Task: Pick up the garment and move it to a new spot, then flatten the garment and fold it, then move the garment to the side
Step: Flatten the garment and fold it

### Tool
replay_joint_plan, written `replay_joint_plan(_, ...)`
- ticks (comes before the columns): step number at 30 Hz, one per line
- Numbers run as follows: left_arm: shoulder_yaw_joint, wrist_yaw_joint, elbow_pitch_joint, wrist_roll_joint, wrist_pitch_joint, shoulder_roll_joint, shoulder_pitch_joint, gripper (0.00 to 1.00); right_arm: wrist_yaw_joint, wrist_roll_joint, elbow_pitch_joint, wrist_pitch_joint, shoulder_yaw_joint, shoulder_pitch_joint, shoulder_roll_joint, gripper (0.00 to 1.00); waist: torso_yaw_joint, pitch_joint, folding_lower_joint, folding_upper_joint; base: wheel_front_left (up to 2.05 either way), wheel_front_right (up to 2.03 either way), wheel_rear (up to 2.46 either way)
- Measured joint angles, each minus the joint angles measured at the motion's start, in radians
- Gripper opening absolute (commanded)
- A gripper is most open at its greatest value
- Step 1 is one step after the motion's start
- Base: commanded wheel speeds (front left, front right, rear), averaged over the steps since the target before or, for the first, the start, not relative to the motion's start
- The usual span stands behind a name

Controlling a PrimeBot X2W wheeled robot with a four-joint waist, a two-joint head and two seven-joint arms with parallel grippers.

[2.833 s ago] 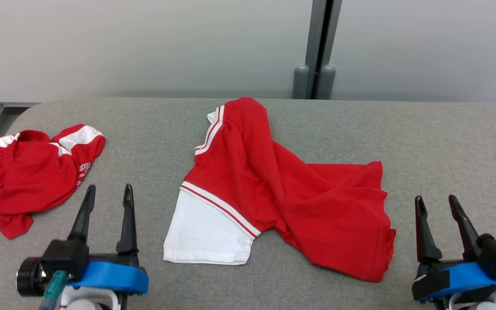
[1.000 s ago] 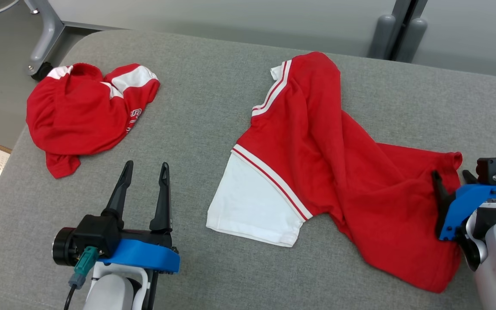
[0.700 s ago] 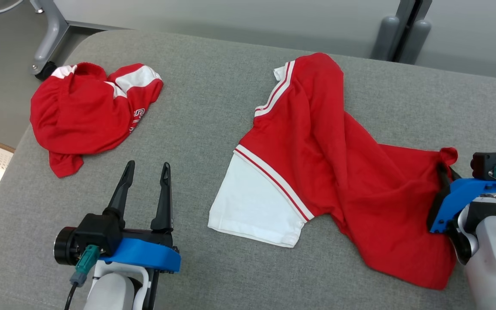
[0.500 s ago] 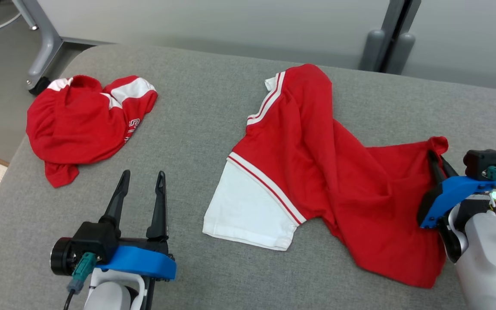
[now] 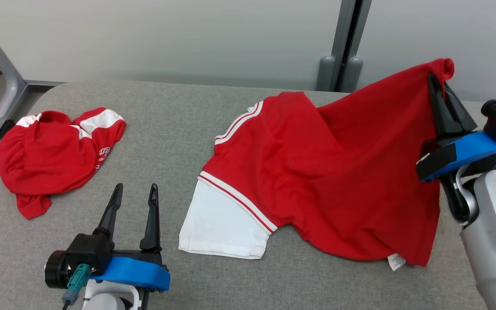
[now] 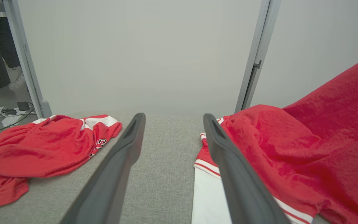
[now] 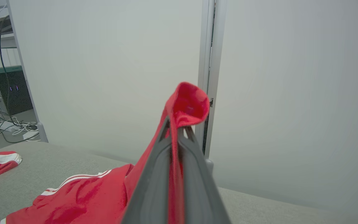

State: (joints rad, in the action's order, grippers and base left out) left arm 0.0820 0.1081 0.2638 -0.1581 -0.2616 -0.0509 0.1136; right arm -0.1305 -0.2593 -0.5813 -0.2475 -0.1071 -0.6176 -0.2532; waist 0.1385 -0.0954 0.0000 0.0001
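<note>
Starting at my far left, a crumpled red garment (image 5: 54, 155) lies beyond my left gripper (image 5: 136, 186), whose fingers stand wide apart and hold nothing. Just right of it the garment (image 5: 338, 172) lies partly on the grey pad (image 5: 179, 120), but its red corner, flat a moment ago, now rises to my right gripper (image 5: 439, 84), which has clamped tight on it and lifted. The pick-up looks begun, though I can't quite tell how deep the pinch goes.

Red garment (image 5: 338, 172) with white sleeve (image 5: 218, 228) and white-striped trim, red-and-white bundle (image 5: 50, 159), grey woven surface (image 5: 166, 116)
</note>
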Motion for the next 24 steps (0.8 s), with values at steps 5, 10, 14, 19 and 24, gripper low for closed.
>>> replay_joint_plan(5, 0.002, 0.001, -0.001, -0.001, 0.0, 0.0, 0.0, 1.0, 0.0, 0.0, 0.162, 0.042, 0.007, 0.001, -0.004, 0.0, -0.001, 0.001, 0.0, 0.0, 0.0, 0.0, 0.0)
replay_joint_plan(10, -0.003, 0.001, -0.004, -0.002, 0.0, 0.0, -0.001, 1.0, 0.0, 0.009, 0.26, 0.098, 0.032, 0.014, -0.004, 0.0, 0.006, 0.0, 0.0, 0.0, 0.0, 0.0, 0.0)
replay_joint_plan(14, -0.003, 0.002, -0.006, -0.004, 0.0, 0.0, 0.0, 1.0, 0.0, 0.021, 0.298, 0.127, 0.044, 0.031, -0.002, 0.0, 0.014, -0.004, 0.0, 0.0, 0.0, 0.0, 0.0)
replay_joint_plan(19, 0.0, -0.002, -0.013, -0.008, 0.0, 0.0, 0.0, 1.0, 0.0, 0.029, 0.323, 0.151, 0.049, 0.044, 0.001, 0.0, 0.021, -0.012, 0.0, 0.0, 0.0, 0.0, 0.0)
replay_joint_plan(24, 0.012, -0.002, -0.019, -0.012, 0.0, 0.0, 0.005, 1.0, 0.0, 0.043, 0.332, 0.17, 0.065, 0.046, -0.001, 0.0, 0.03, -0.03, 0.0, 0.0, 0.0, 0.0, 0.0)
